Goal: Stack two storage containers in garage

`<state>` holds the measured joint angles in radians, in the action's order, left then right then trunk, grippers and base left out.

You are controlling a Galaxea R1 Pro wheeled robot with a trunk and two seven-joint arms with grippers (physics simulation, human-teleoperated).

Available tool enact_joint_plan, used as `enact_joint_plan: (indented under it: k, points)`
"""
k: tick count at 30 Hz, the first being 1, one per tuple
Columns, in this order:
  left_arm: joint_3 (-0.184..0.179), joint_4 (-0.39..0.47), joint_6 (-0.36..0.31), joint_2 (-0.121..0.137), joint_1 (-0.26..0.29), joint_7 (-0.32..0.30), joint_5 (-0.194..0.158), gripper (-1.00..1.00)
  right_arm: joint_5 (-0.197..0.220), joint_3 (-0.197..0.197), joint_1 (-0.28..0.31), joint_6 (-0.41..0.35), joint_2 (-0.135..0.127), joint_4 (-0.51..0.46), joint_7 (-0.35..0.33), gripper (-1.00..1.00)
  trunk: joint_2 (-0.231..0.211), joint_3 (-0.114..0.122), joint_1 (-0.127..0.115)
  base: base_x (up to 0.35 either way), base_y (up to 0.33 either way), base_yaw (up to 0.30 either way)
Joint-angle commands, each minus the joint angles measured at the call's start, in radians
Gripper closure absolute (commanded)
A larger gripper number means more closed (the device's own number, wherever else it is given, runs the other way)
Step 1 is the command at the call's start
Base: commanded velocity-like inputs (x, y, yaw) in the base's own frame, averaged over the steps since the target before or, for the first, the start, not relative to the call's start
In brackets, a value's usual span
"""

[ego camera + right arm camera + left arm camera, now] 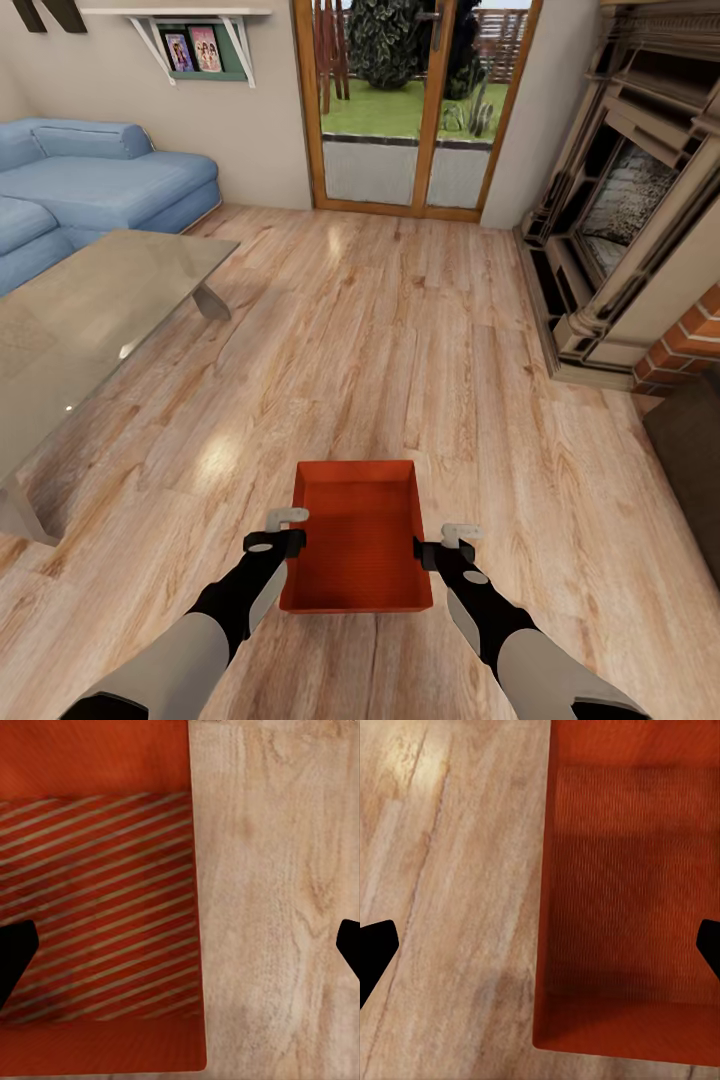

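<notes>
One orange-red storage container sits open-top on the light wood plank floor of the living room, just ahead of me. The second container is out of view. My left gripper hangs open over the bin's left wall. In the left wrist view the left gripper has its dark fingertips wide apart astride that wall of the container. My right gripper is open over the right wall. In the right wrist view the right gripper straddles the edge of the container. Nothing is gripped.
A glass table stands at the left, with a blue sofa behind it. The brick fireplace lines the right side, with a dark object near it. Glazed wooden doors are straight ahead across open plank floor.
</notes>
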<state>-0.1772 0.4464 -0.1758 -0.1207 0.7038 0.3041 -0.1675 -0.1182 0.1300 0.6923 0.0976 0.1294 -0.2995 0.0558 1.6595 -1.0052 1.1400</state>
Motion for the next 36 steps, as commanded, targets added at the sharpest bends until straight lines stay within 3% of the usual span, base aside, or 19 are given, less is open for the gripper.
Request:
enact_joint_plan:
  k: [1, 16, 24, 36]
  points:
    - [-0.008, 0.002, -0.005, 0.001, 0.0, 0.009, -0.01, -1.0, -0.01, 0.008, 0.0, 0.003, 0.001, 0.001, 0.001, -1.0, 0.008, -0.004, 0.004, 0.0, 0.0, 0.0]
    - [-0.008, -0.006, -0.015, 0.003, 0.0, 0.007, -0.01, -1.0, -0.011, 0.005, 0.0, 0.0, 0.0, 0.001, -0.011, -1.0, 0.113, -0.051, 0.061, 0.0, 0.0, 0.0]
    - [-0.01, -0.012, -0.016, 0.003, 0.0, 0.006, -0.01, -1.0, -0.051, -0.025, 0.0, -0.002, -0.003, 0.018, -0.013, -1.0, 0.169, -0.076, 0.092, 0.0, 0.0, 0.0]
    - [-0.009, -0.012, -0.016, 0.003, 0.0, 0.006, -0.01, -1.0, -0.048, -0.024, 0.0, -0.005, -0.003, 0.019, -0.011, -1.0, 0.253, -0.113, 0.138, 0.0, 0.0, 0.0]
